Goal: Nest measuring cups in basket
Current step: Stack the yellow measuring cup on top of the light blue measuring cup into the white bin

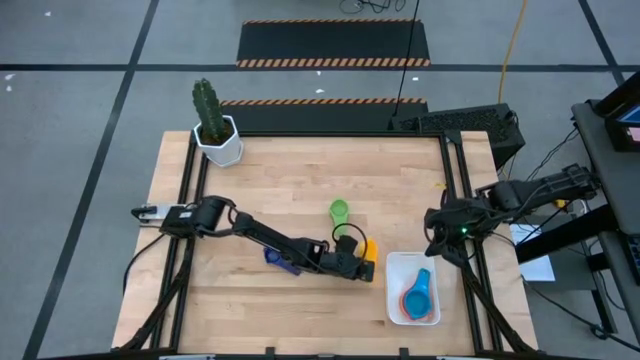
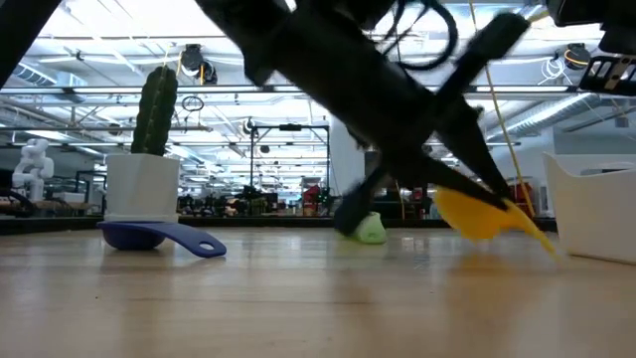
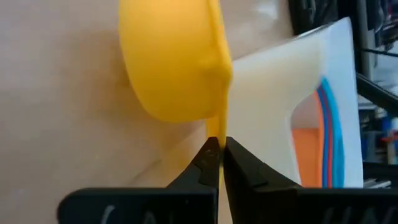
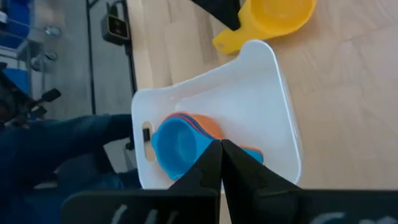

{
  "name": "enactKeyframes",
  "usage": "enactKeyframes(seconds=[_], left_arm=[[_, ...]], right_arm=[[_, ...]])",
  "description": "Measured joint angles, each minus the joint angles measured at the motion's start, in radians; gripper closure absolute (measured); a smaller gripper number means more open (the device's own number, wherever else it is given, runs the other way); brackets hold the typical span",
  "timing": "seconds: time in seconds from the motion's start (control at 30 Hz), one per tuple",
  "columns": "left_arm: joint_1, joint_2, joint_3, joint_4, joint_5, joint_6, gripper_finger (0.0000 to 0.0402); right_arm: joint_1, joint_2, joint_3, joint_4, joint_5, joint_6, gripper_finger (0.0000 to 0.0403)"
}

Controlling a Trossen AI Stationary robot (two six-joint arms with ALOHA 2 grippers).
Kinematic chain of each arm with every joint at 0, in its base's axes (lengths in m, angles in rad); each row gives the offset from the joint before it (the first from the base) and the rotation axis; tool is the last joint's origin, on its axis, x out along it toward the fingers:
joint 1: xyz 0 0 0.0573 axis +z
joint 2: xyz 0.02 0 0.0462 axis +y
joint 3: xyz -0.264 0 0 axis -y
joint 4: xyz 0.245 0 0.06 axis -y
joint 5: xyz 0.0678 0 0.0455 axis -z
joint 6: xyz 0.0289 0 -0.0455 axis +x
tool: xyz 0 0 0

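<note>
Wooden table (image 1: 300,190) at frame centre: my left gripper (image 3: 217,155) pinches the yellow cup (image 3: 171,59) handle, clamped tight, ready to lift basketward (image 1: 395,290).

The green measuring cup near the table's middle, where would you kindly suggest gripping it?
Probably by its short flat handle: the green measuring cup sits clear of other things, handle pointing toward the table's near edge. Come from above and pinch the handle's thin edges; the round bowl looks too wide.

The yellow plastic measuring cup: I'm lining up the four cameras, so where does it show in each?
High view: yellow plastic measuring cup, centre, left of the white plastic basket.
Low view: right of centre, just off the table.
Left wrist view: upper middle, handle pinched in the left gripper.
Right wrist view: top edge.
Shared landmark: the basket.
</note>
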Motion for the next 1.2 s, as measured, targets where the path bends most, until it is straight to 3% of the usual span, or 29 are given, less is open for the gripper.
enactKeyframes(seconds=[0.2,0.37,0.8,1.0,1.2], left_arm=[[0.027,-0.101,0.0,-0.125,0.001,0.102,0.0397],[0.061,-0.191,0.001,-0.153,0.001,0.217,0.0397],[0.18,-0.483,0.005,-0.097,-0.003,0.529,0.0397],[0.21,-0.552,0.005,0.045,-0.004,0.602,0.0397],[0.214,-0.569,0.005,0.224,-0.014,0.614,0.0397]], right_arm=[[0.0,-0.004,0.0,0.071,0.04,0.058,0.0403],[0.0,0.0,0.0,0.188,0.133,0.142,0.0403],[0.0,0.022,0.0,0.714,0.432,0.292,0.0398],[0.0,0.038,0.0,0.979,0.553,0.243,0.0368],[0.0,0.071,0.0,1.127,0.577,0.2,0.0327]])
